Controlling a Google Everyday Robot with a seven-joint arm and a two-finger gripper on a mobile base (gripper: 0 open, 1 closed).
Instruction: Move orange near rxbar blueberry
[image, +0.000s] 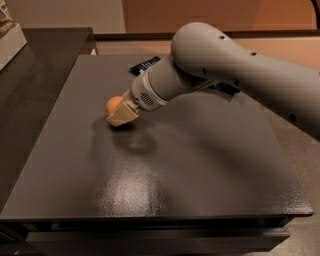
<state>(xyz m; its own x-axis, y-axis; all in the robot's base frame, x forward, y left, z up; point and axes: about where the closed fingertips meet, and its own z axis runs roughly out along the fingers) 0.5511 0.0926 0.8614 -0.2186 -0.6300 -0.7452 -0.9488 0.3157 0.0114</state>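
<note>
Dark tabletop (200, 170), end effector (121, 115) at orange (113, 104), bar (145, 65) diagonal

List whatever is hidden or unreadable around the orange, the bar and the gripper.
1. Camera view: the orange has its right side covered by the gripper, which sits against it on the left half of the table.
2. Most of the rxbar blueberry shows near the far edge. The arm hides the rest, and the lettering is too small to read.
3. The dark object behind the arm is mostly covered and cannot be identified.
</note>
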